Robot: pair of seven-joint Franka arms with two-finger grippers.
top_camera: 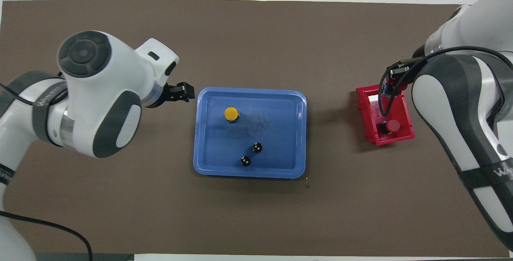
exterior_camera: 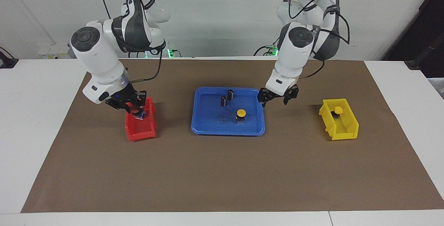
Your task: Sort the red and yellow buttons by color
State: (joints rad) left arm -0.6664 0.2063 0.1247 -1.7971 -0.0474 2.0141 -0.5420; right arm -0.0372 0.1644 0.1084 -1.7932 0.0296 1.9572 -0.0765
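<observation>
My open left gripper [exterior_camera: 277,98] hovers beside the blue plastic tray [exterior_camera: 204,128]; its round yellow-capped push-button [exterior_camera: 241,114] could tip if I clip the rim.

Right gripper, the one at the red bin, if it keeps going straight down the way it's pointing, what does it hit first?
Probably the floor of the red bin. The right gripper, shut on a red button, points down into the bin. How high it is above the floor is unclear.
</observation>
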